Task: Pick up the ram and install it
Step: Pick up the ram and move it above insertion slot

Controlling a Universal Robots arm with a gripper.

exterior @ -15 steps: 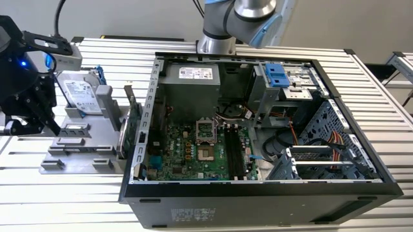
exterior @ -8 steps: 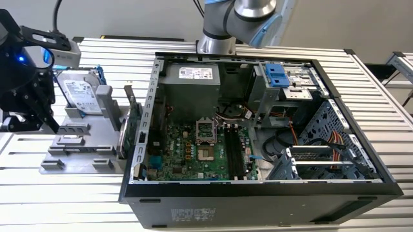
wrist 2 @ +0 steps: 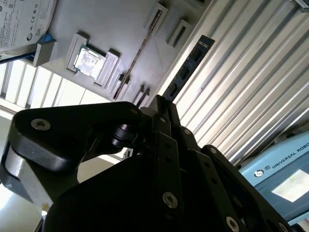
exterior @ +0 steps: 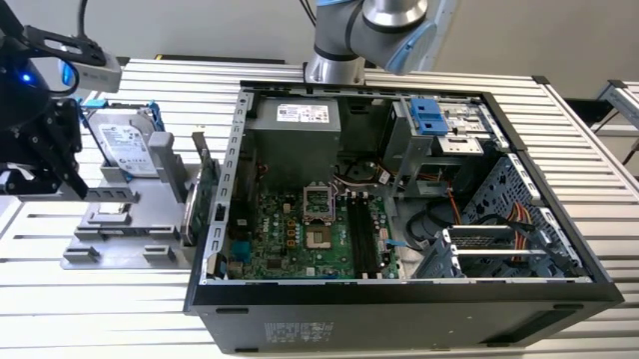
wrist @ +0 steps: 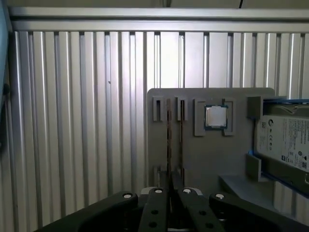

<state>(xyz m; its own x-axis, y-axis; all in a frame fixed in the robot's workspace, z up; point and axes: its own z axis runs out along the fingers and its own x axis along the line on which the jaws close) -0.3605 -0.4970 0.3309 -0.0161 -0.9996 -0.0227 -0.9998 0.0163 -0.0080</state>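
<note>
The claw [wrist 2: 162,103] is closed narrow on the ram [wrist 2: 189,65], gripping one end so that the dark, thin stick juts out past the fingertips [wrist 2: 159,107], with the ribbed metal tabletop [exterior: 100,314] behind it in the second wrist view. In the exterior view the claw hangs at the exterior view's left, over the grey holder [exterior: 120,224] and well apart from the open case [exterior: 399,299]. The holder carries a hard drive [exterior: 125,146] in a blue-tabbed frame, standing on edge at its far side. A green card [exterior: 205,198] stands upright along the holder's side nearest the case. A square silver processor [wrist: 216,117] sits in a pocket of the holder, between the narrow slots and the hard drive. Inside the case the motherboard [exterior: 299,232] lies flat. Its long black slots [exterior: 361,235] run near to far at its right side.
</note>
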